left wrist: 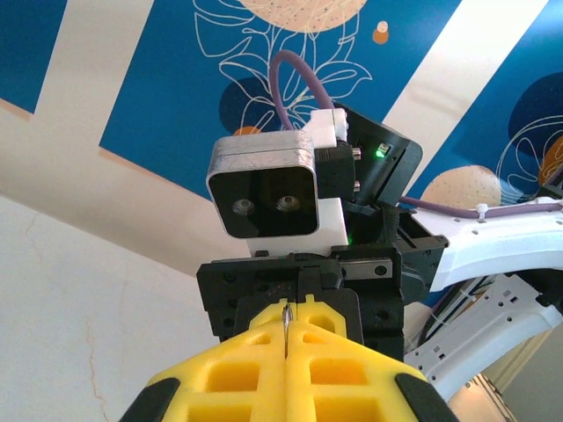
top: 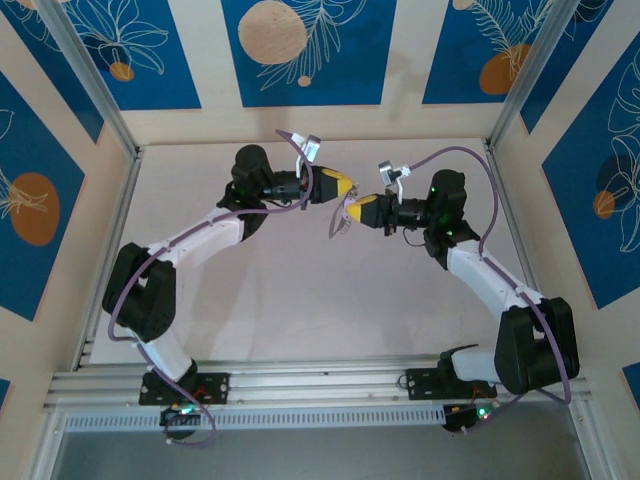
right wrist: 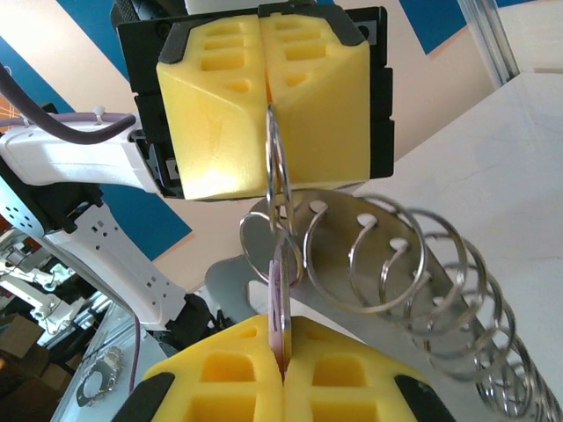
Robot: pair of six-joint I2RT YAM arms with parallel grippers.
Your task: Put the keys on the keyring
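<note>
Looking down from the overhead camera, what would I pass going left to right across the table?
Left arm's black elbow → left arm's small camera → right arm's small camera → right arm's black elbow.

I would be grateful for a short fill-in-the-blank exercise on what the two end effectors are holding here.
1. The right end effector is shut on the lilac ____.
2. The left end effector is shut on the metal ____.
3. The fingers of both are ____ in colour.
4. The two meet in mid-air ____ the table.

Missing words: key; keyring; yellow; above.
</note>
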